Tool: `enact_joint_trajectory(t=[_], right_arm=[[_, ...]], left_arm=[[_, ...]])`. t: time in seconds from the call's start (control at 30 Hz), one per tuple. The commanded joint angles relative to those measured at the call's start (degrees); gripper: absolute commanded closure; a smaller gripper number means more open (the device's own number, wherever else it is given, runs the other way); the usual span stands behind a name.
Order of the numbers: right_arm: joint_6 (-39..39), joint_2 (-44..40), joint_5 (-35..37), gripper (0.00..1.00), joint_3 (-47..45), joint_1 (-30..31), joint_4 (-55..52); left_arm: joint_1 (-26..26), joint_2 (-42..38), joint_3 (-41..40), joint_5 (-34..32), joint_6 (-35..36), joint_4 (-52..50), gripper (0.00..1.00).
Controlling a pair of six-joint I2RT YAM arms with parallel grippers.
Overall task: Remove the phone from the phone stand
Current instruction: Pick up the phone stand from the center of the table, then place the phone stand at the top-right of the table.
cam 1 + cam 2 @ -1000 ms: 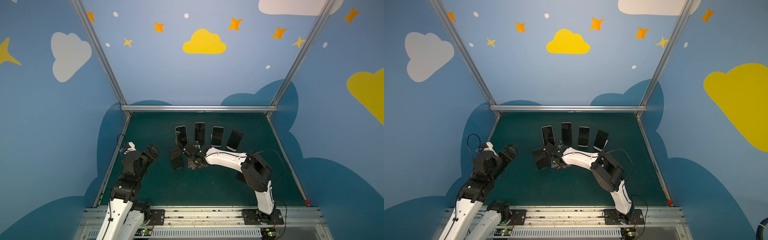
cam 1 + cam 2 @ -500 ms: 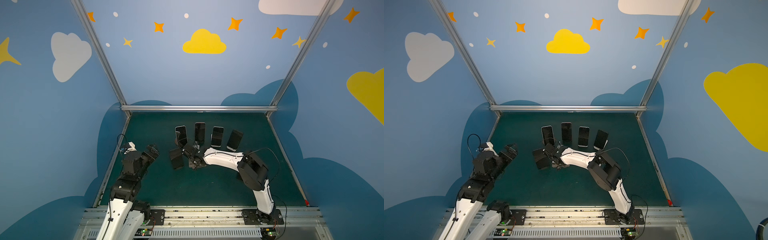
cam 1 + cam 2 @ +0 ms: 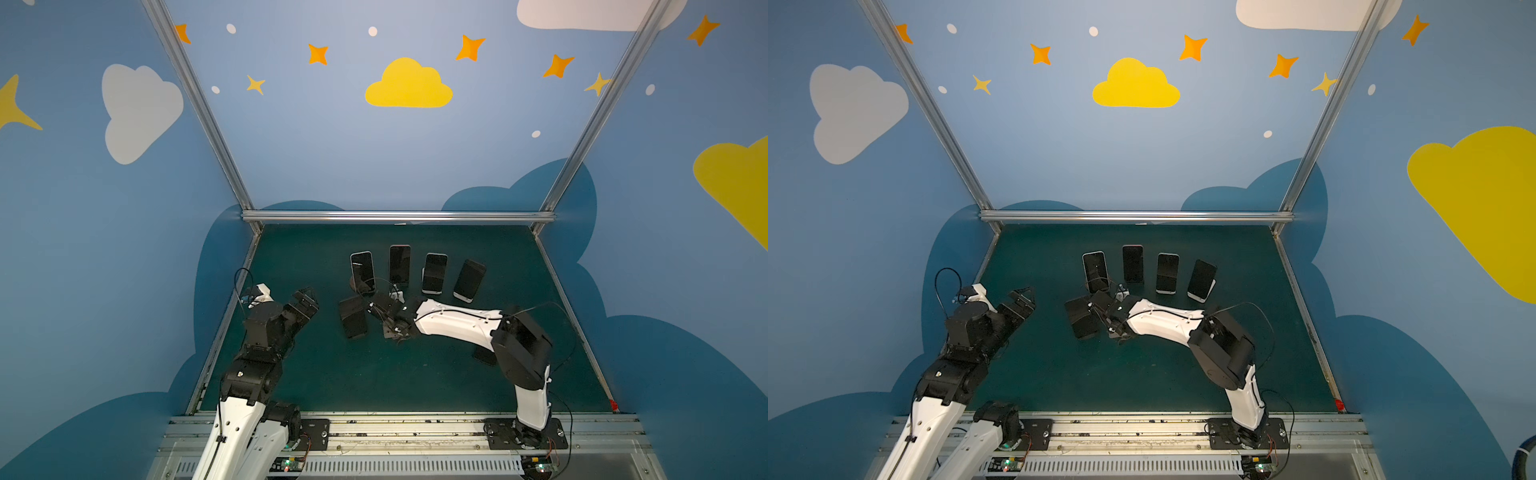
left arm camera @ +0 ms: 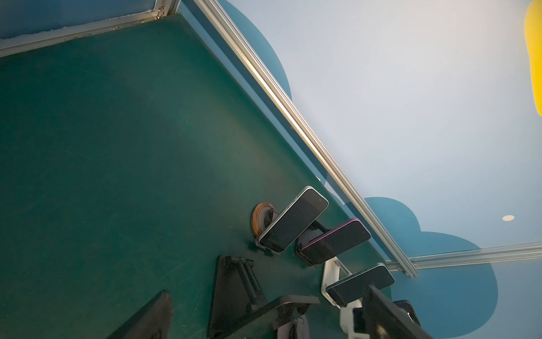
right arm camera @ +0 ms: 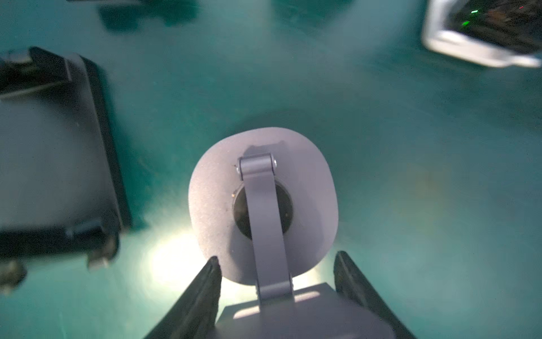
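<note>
The right claw [image 5: 277, 256] was closed narrow about the phone [image 5: 296, 320], a grey slab at the head of the hinged arm of the phone stand [image 5: 211, 205], though phone and cradle were hard to tell apart there; the stand's round base sat on the green mat [image 3: 374, 382]; just beside it stood a black stand [image 3: 353, 318]; behind, a row of four phones [image 3: 434, 272] leaned on their stands; the left claw [image 3: 305, 296] hung wide open, well apart.
</note>
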Motion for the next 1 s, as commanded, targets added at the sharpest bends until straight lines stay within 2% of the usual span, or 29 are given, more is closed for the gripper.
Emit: enact_joint_trajectory(t=[0.0,0.4,0.57,0.67,0.73,0.83,0.97], right_arm=[[0.27,-6.63,2.84,0.47,-4.1,-0.87,-3.28],[1.6,-27.41,5.09,0.47,-17.35,-6.64,-12.17],[-0.57,-37.03,5.96,0.47,-22.01,-9.77,-15.8],[-0.63,-43.25,9.23,0.47,-25.66,-11.82,-17.12],[-2.43,-47.59,10.58,0.47,-28.29,-14.09,-16.31],[-7.03,-52.76,8.52,0.48,-30.59,-20.2,-13.68],[-14.71,-53.81,1.23,0.49,-31.46,-30.4,-7.33]], left_arm=[[-0.12,-0.47,-0.25,0.29,0.99,0.57,0.0],[-0.12,-0.67,-0.19,-0.14,1.15,0.83,0.0],[0.05,-0.42,-0.16,0.2,0.57,1.88,0.0],[0.06,-0.29,0.08,0.11,0.97,1.61,0.0],[0.01,-0.17,0.1,0.2,1.07,1.46,0.0],[-0.03,-0.21,0.09,0.29,1.05,1.4,0.0],[-0.03,-0.29,0.06,0.36,0.95,1.76,0.0]])
